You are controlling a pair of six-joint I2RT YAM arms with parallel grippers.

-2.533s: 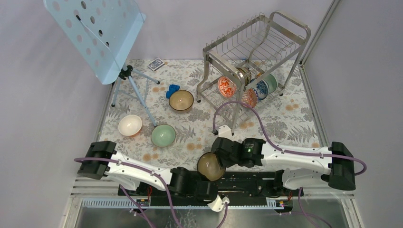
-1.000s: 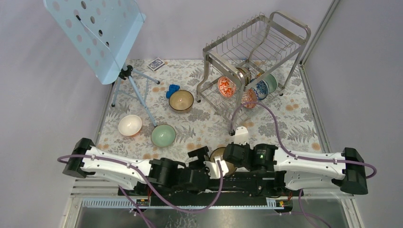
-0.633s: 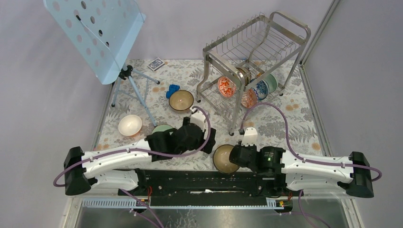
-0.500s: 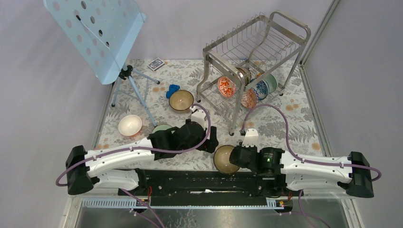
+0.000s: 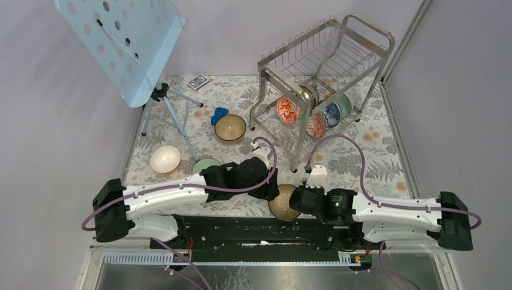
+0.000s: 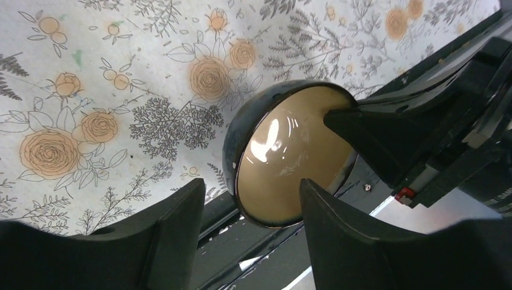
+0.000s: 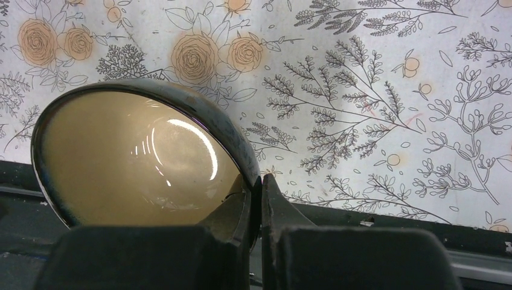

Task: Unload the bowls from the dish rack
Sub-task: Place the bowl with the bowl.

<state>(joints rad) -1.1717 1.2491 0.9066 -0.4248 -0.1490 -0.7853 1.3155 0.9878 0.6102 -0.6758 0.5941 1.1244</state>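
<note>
My right gripper [image 7: 259,181] is shut on the rim of a dark brown bowl with a tan inside [image 7: 139,157], held tilted over the table's near edge [image 5: 284,205]. My left gripper [image 6: 250,184] is open, one finger on each side of that bowl's [image 6: 284,163] lower edge, and neither touches it. The dish rack [image 5: 326,66] stands at the back right. Its lower tier holds an orange-red bowl [image 5: 288,110], a blue-and-white bowl [image 5: 331,113] and a pale green bowl [image 5: 344,104]. On the table lie a brown bowl [image 5: 230,127], a white bowl [image 5: 165,159] and a green bowl [image 5: 205,164] half hidden by my left arm.
A pale blue perforated music stand [image 5: 121,42] on a tripod stands at the back left. A card deck [image 5: 198,81] and a small blue object [image 5: 219,113] lie behind the brown bowl. A black rail [image 5: 253,226] runs under the held bowl.
My left gripper has swung from over the table towards the near edge, up to the held bowl, and its jaws have widened. The right gripper has closed on the bowl's rim and shifted slightly.
</note>
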